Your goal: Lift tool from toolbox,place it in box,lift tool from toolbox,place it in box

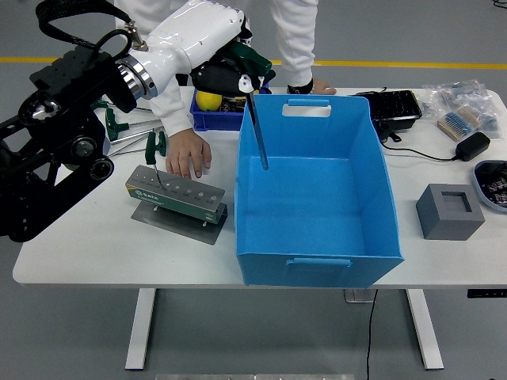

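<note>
My left hand (pixel 234 71) is shut on a T-handle tool (pixel 257 127) with a green grip. Its dark shaft hangs down over the left inner side of the big blue box (pixel 317 190). The grey tool holder (pixel 176 196) sits on a metal plate left of the box, with one green-handled tool (pixel 154 154) still standing in its left end. A person's hand (pixel 188 154) rests flat on the table just behind the holder. My right hand does not show.
More green T-handle tools (pixel 127 127) lie behind the holder. A small blue bin (pixel 218 107) with a yellow object stands behind the box. A grey block (pixel 449 210), black charger (pixel 472 146) and black tray (pixel 394 107) are on the right.
</note>
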Robot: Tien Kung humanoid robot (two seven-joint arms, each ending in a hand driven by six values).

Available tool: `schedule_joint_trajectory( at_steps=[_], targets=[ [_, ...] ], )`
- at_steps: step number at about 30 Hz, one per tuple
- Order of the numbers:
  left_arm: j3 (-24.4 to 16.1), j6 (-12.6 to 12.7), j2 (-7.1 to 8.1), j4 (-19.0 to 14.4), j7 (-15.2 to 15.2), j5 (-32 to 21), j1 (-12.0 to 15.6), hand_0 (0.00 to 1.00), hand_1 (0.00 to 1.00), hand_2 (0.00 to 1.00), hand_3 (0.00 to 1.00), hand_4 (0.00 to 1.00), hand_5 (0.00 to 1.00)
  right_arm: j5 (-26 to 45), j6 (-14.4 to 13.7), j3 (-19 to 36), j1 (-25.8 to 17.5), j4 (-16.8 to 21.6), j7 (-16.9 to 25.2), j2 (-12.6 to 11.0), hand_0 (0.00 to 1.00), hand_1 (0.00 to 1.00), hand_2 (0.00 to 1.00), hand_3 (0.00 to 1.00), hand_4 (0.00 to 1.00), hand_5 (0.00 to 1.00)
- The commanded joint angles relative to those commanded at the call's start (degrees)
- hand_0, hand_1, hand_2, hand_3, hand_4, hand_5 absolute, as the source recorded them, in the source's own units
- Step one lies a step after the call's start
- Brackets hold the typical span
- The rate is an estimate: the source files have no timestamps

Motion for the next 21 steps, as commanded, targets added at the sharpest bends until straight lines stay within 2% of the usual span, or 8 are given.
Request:
schedule_joint_trajectory(
  at_steps=[4,8,14,17,21],
  targets=[
    [3.68,2.68,-2.69,-1.02,-1.78,-1.31,-0.57,0.105,0.002,0.018,0.049,0.679,0.59,-0.32,0.02,0.11,0.05,0.03,-0.06,-0.04,0.677,0.639,0.715,0.556,0.787,0.717],
    [8.24,5.9,-5.36,-0.37,-4.47,-2.99,-0.76,0.105,0.002,0.018,0.048,0.679,0.588,-0.04,0.0,0.0,0.12,0.06,0.04,-0.05,0.677,0.639,0.715,0.557,0.787,0.717],
    [14.7,8.87,-8.88,4.17,-7.97,-4.47,-0.84,0.107,0.002,0.019,0.049,0.676,0.58,-0.18,-0.02,0.04,0.29,0.12,0.0,-0.11,0.677,0.639,0.715,0.557,0.787,0.717],
    [16.36,9.32,-10.16,7.32,-8.85,-4.3,-0.94,0.107,0.002,0.019,0.049,0.676,0.58,-0.51,-0.01,0.15,0.39,0.14,-0.09,-0.16,0.677,0.639,0.715,0.557,0.787,0.717],
    [17.36,10.06,-11.02,10.23,-9.44,-3.85,-0.86,0.125,0.002,0.036,0.065,0.682,0.576,-0.68,-0.01,0.24,0.42,0.16,-0.12,-0.21,0.678,0.639,0.715,0.557,0.787,0.717]
  ],
)
